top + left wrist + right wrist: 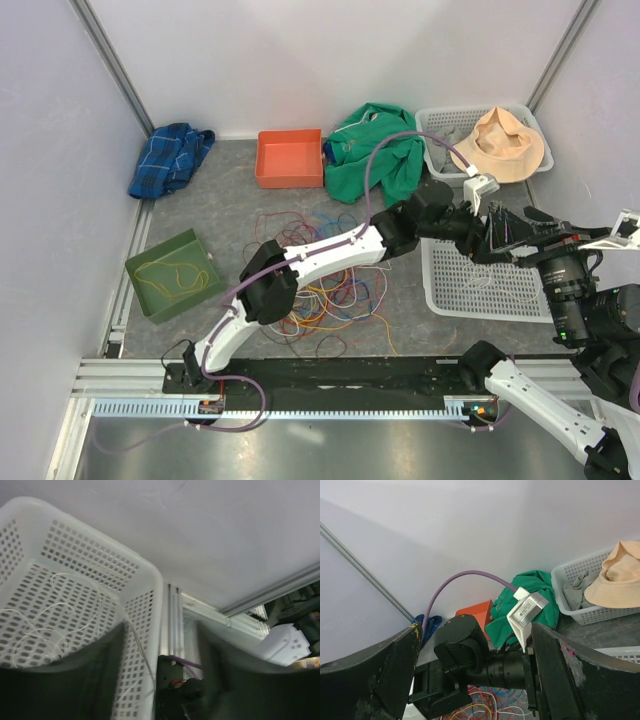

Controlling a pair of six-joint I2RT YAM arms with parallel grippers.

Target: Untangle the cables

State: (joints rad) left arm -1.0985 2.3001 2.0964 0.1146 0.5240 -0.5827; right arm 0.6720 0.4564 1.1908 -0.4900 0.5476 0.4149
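Note:
The cables (330,295) lie in a tangle of red, orange, yellow, blue and white loops on the grey floor under my left arm; a bit shows in the right wrist view (487,707). My left gripper (503,235) is open over the near white basket (450,290). In the left wrist view, the left gripper (160,672) looks down at a white cable (35,630) coiled in that basket (100,535), one strand rising past the left finger. My right gripper (548,230) is open and empty above it, facing the left wrist (475,675).
A green tray (172,275) holding a yellow cable sits at the left. An orange bin (290,158), a green cloth (375,150) and a blue cloth (170,158) lie at the back. A second white basket (440,150) with a tan hat (500,140) stands back right.

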